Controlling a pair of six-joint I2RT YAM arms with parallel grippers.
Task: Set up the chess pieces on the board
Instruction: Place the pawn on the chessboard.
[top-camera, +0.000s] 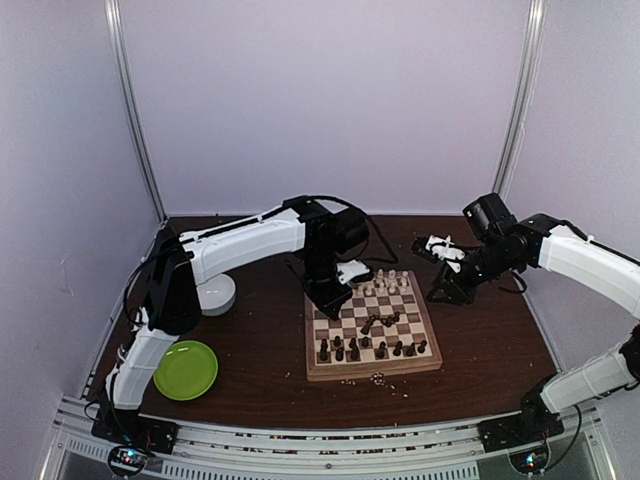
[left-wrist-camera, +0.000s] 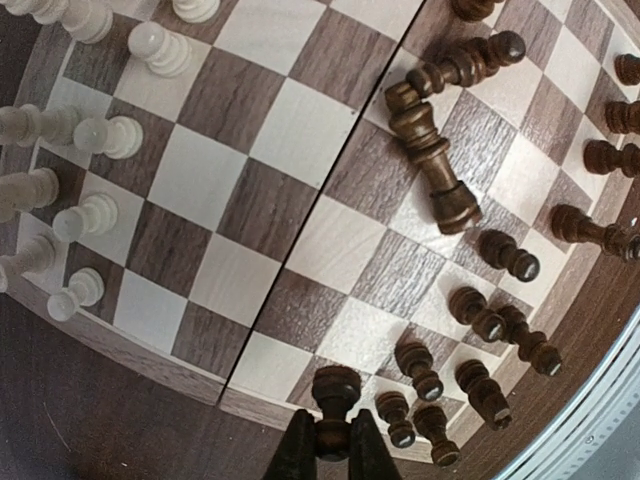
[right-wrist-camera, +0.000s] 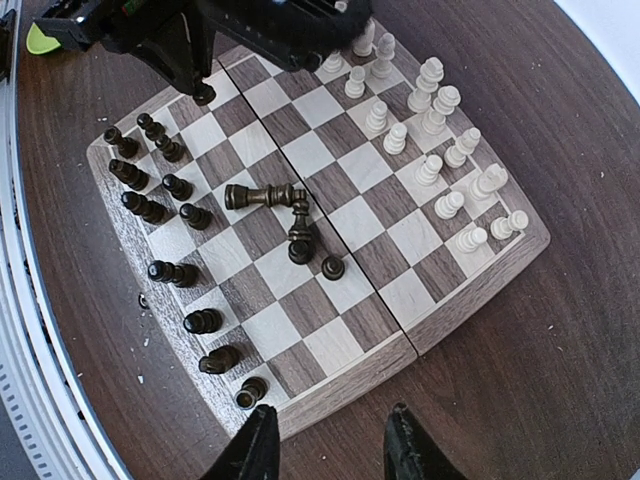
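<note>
The board (top-camera: 372, 330) lies mid-table. Pale chess pieces (right-wrist-camera: 430, 130) stand along its far side and dark ones (right-wrist-camera: 160, 190) along its near side. Three dark pieces (left-wrist-camera: 430, 150) lie or stand loose near the centre. My left gripper (left-wrist-camera: 333, 432) is shut on a dark piece (left-wrist-camera: 336, 388), held upright by its stem above the board's left edge, near the dark rows. From the right wrist view the same dark piece (right-wrist-camera: 204, 95) hangs under the left arm. My right gripper (right-wrist-camera: 330, 412) is open and empty, over bare table just off the board's right edge.
A green plate (top-camera: 186, 369) sits at the near left and a white bowl (top-camera: 215, 295) behind it, partly under the left arm. Pale crumbs (top-camera: 378, 378) lie in front of the board. The left arm reaches across the board's far left corner.
</note>
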